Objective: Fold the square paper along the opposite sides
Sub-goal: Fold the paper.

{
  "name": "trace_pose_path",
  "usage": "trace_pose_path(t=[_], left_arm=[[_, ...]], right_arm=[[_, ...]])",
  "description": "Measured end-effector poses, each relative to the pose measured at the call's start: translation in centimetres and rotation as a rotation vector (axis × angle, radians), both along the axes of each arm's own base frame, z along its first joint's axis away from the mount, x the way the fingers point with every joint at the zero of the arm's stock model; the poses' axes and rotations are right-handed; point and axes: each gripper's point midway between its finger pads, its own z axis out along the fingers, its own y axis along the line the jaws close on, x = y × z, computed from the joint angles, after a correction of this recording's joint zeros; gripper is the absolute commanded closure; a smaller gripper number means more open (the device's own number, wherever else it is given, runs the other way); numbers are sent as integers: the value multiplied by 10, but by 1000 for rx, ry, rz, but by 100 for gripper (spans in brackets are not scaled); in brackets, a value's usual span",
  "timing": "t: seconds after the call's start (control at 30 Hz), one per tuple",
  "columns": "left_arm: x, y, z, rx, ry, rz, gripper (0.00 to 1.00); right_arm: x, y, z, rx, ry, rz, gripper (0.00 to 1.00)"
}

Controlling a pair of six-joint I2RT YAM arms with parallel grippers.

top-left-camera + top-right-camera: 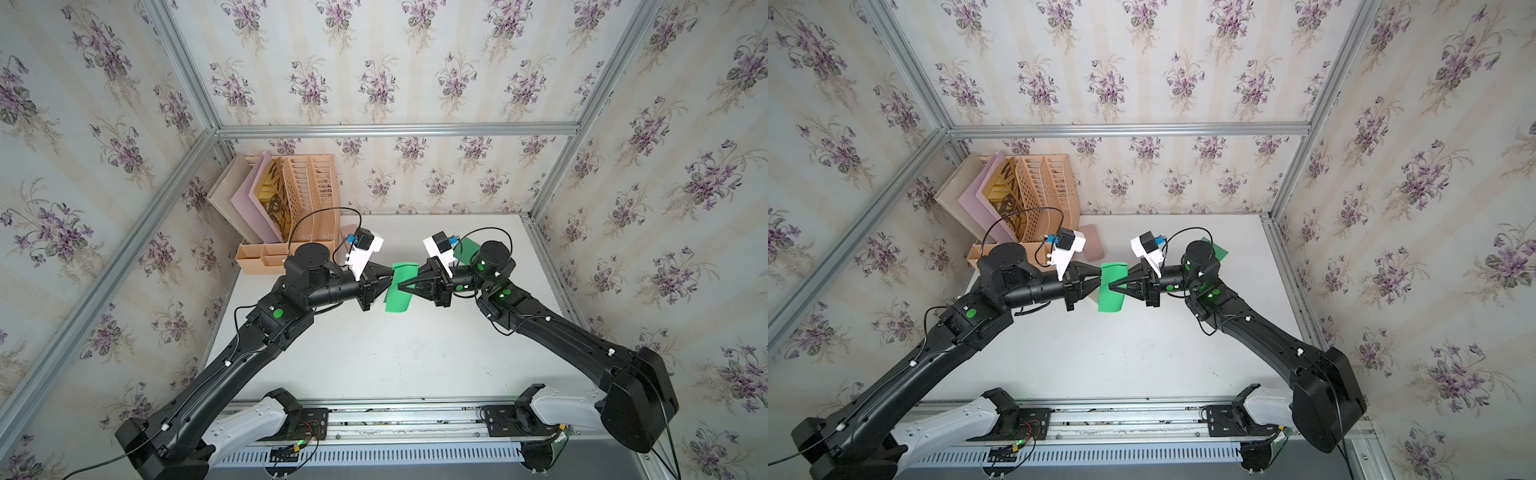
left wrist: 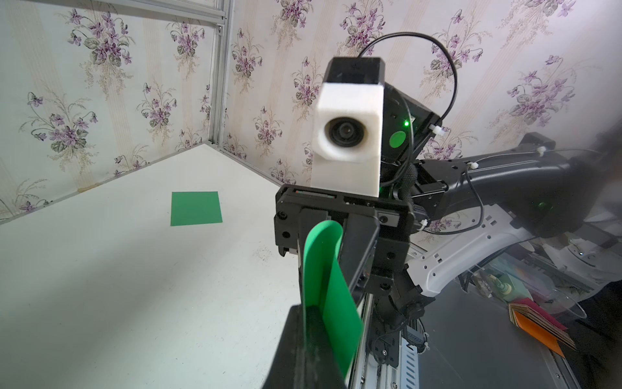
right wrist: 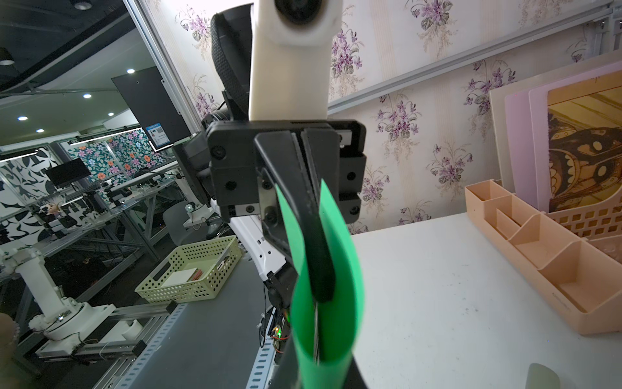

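The white worktop (image 1: 374,353) fills the floor of my cell. My left arm (image 1: 232,357) and right arm (image 1: 582,336) reach in from the near rail and meet nose to nose over its middle, a little toward the back wall. In the far left corner stands a peach file organiser (image 1: 307,195) with boards leaning in its slots and a low compartment tray at its foot.

My left claw (image 1: 391,274) is clenched, and its tip meets the left edge of the green paper (image 1: 399,299). In the right wrist view its fingers lie pressed together with the sheet curving round them on both sides. My right claw (image 1: 400,286) comes in from the opposite side, its tip lying across the sheet. Its fingers (image 2: 356,249) stand either side of the bent paper and narrow to a point. Whether they actually pinch it I cannot tell.

The paper is held up off the worktop between the two claws. It is bent over into a rounded loop with its two flaps close together, and no sharp crease shows.

A spare green sheet (image 2: 196,208) lies flat on the worktop behind my right arm, well apart from the held one. A small pink block (image 1: 1093,246) rests just beside the organiser.
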Motion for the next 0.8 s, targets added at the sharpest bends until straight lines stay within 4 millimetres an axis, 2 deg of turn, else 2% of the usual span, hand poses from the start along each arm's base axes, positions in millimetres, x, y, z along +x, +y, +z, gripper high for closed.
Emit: trace_pose_path(t=[0.2,0.3,0.4,0.5,0.67,0.8], left_arm=[[0,0,0,2,-4,-1,98],[1,0,-1,5,-6,2,88],[5,2,0,9,-18,29,65],[9,4,6,6,-34,54,46],[17,10,15,1,-75,110,36],[25,27,26,-3,-121,227,27]], right_arm=[[0,1,0,-1,1,2,93],[-1,1,-1,-1,2,3,94],[-2,2,-2,-5,6,10,95],[-3,3,-3,-5,6,16,95],[-3,3,-3,-6,7,17,95],[-3,3,-3,-6,7,17,95]])
